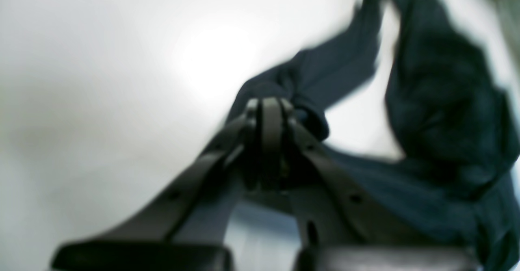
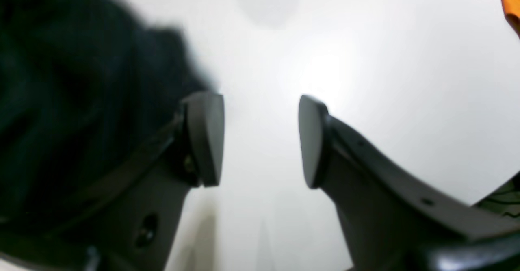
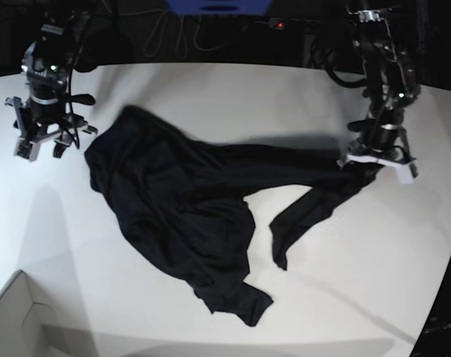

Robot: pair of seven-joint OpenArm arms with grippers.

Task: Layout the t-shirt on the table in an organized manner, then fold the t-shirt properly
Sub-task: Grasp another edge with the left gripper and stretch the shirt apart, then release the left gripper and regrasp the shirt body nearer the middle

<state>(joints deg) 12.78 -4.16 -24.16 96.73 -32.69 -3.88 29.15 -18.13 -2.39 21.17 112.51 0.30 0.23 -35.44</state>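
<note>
The t-shirt is pinched in the closed left gripper; fabric could slip if pulled. Beside it, the right gripper is held agape, empty.

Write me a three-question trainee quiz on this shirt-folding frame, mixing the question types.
1. True or false: the left pincer is shut on the t-shirt.
2. Multiple choice: how do the jaws of the right pincer stand? A) open with nothing between them B) shut on fabric C) shut on nothing
3. Short answer: is the t-shirt laid flat on the table yet?

Key:
1. True; the left wrist view shows the jaws pinched together on a bunch of dark fabric.
2. A; only white table shows in the gap, with the shirt off to one side.
3. No; it lies crumpled and twisted, one part stretched out toward the left pincer.
</note>
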